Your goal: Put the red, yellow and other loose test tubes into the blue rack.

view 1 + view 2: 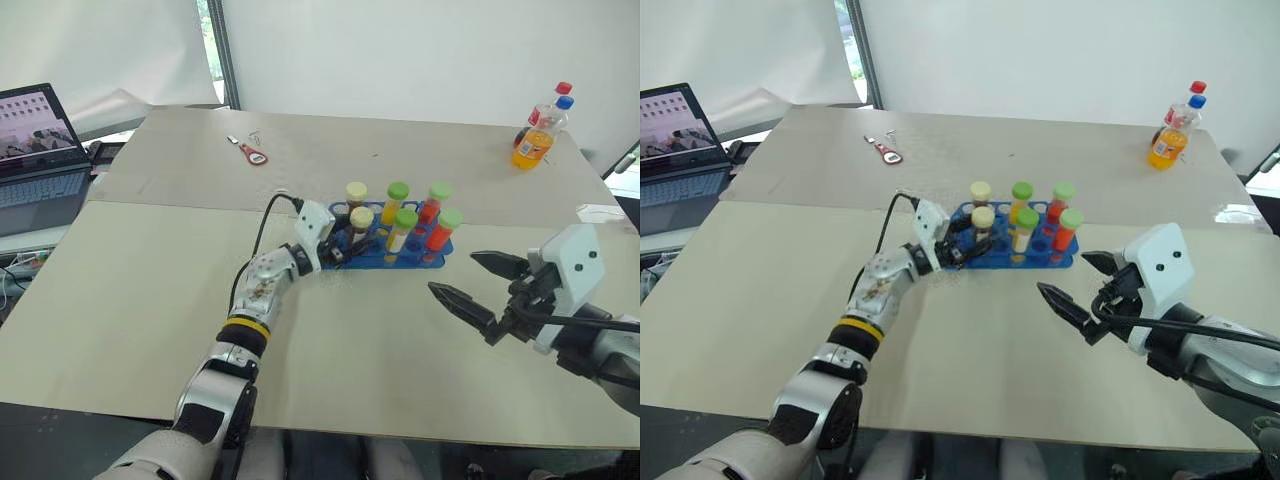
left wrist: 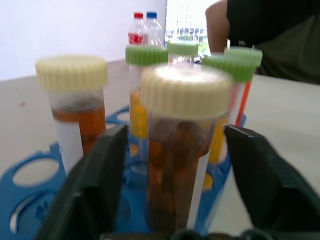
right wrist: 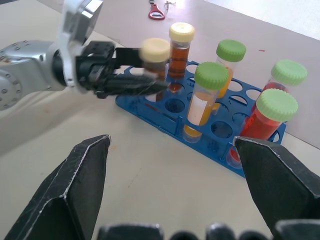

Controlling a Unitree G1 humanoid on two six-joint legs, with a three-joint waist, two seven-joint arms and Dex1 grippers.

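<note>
Your left gripper [image 2: 172, 165] has its fingers spread either side of the brown tube with the pale cap [image 2: 176, 150], gaps showing on both sides, so it isn't clamping anything; that tube stands in a hole at the left end of the blue rack [image 1: 385, 250]. Your right gripper [image 1: 478, 290] is wide open and empty, hanging well off the rack at about 4 o'clock from it. Six test tubes stand upright in the rack: a second brown one [image 1: 356, 196] at 12 o'clock of the first, two yellow with green caps [image 1: 397, 205], two orange-red with green caps [image 1: 441, 230] toward the right end. I see no loose tube on the table [image 1: 180, 300], so the job looks close to done. Beyond the rack: a red bottle opener [image 1: 251, 153] at 10 o'clock, drink bottles [image 1: 540, 135] at 2 o'clock, laptop [image 1: 40, 160] far out at 9 o'clock, and a person [image 2: 270, 35] at the right side of the table. Handling guess: tubes are light, rigid plastic, smooth and likely slippery, top-heavy with liquid. Take them on the body just under the cap, where the cap lip stops a slide. Back the left gripper straight out, since its neighbours stand close and a sideways knock could tip them.
</note>
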